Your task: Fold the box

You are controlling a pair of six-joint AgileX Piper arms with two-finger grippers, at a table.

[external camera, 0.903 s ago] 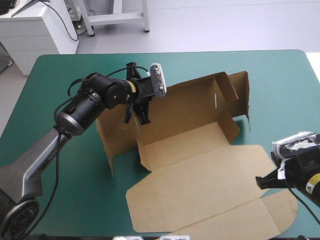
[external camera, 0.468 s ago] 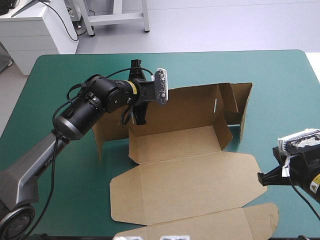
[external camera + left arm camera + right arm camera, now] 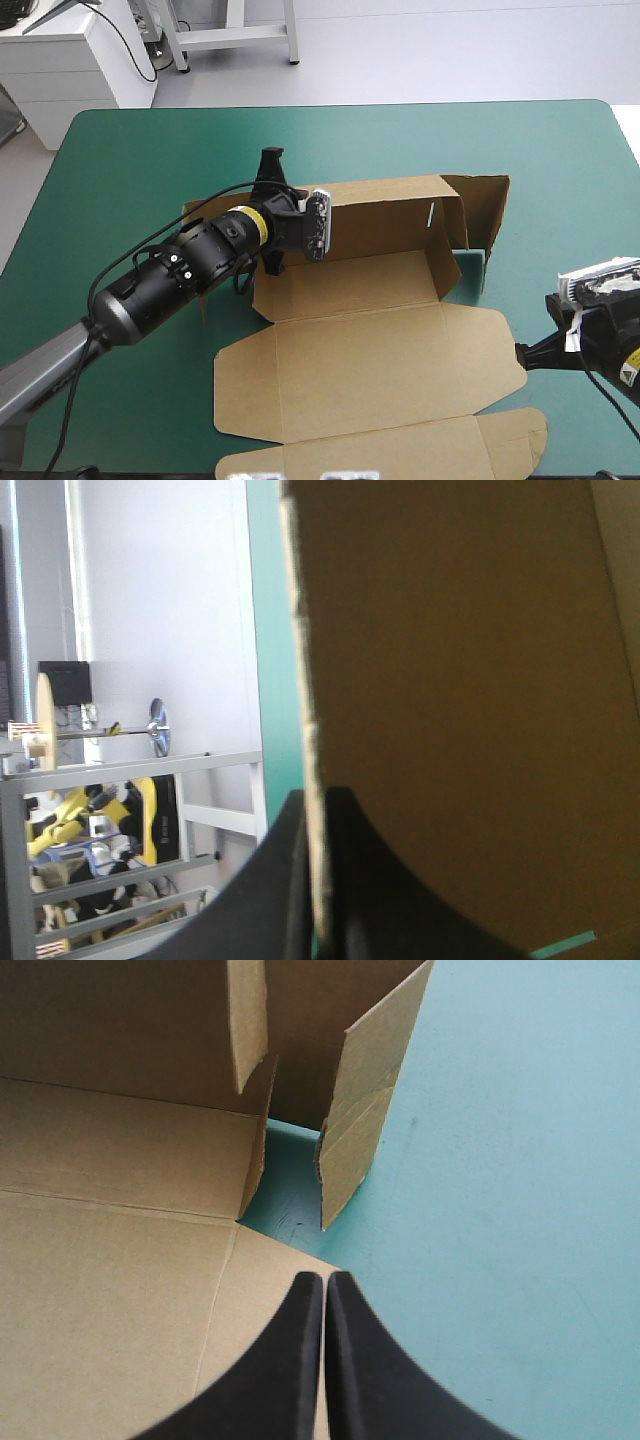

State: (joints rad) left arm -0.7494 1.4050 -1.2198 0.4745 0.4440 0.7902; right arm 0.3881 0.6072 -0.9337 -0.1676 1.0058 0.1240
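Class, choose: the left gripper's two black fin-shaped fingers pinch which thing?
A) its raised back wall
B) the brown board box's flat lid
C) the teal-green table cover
A: the left gripper is shut on the upright back wall of the brown board box.

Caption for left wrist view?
Black-fingered left gripper shut on the raised wall of the brown board box, teal-green table cover beyond.

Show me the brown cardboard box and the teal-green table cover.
Brown cardboard box [image 3: 370, 350]: high view, its flat front panel.
Teal-green table cover [image 3: 150, 150]: high view, bare far-left part.
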